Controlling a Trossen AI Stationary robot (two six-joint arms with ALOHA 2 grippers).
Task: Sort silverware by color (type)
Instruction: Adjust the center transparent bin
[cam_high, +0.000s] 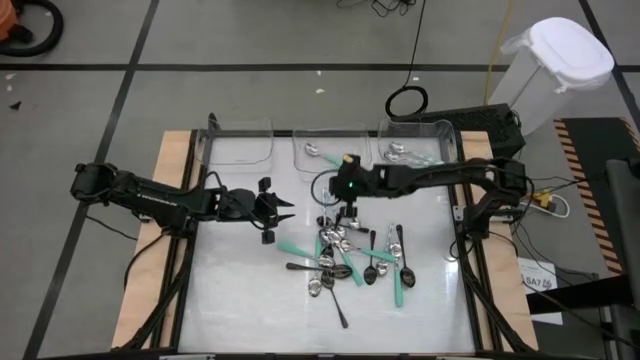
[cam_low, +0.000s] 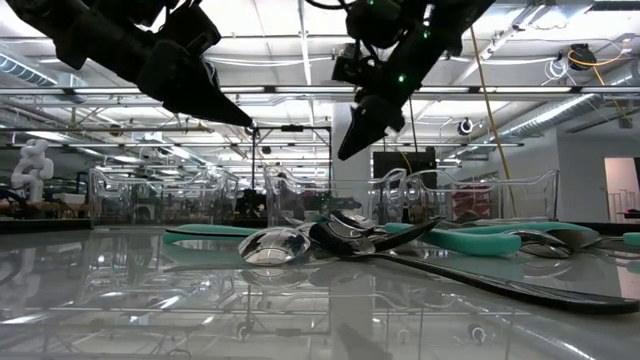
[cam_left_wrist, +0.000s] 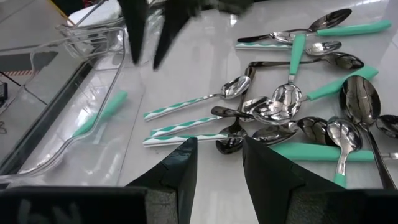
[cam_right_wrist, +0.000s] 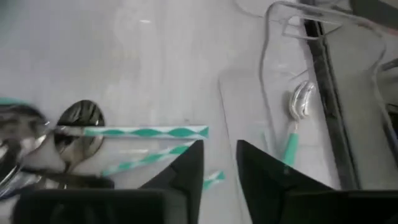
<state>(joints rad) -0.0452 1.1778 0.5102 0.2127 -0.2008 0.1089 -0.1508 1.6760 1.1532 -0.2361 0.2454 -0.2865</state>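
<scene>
The silverware (cam_high: 345, 262) lies in a loose pile mid-table: black spoons, shiny spoons with plain teal handles and others with teal-and-white striped handles (cam_left_wrist: 186, 107). My left gripper (cam_high: 287, 211) hovers open just left of the pile, its fingers (cam_left_wrist: 180, 171) empty. My right gripper (cam_high: 347, 212) hangs open above the pile's far edge, nothing between its fingers (cam_right_wrist: 186, 168). It also shows in the low view (cam_low: 352, 140), clear of the table. One teal-handled spoon (cam_right_wrist: 297, 106) lies in the middle bin (cam_high: 335, 150). Some spoons (cam_high: 400, 153) lie in the right bin.
Three clear plastic bins stand in a row along the table's far edge; the left one (cam_high: 240, 140) holds nothing I can see. Bare white tabletop (cam_high: 240, 290) lies near and left of the pile. A white lidded bin (cam_high: 555, 70) stands off the table at far right.
</scene>
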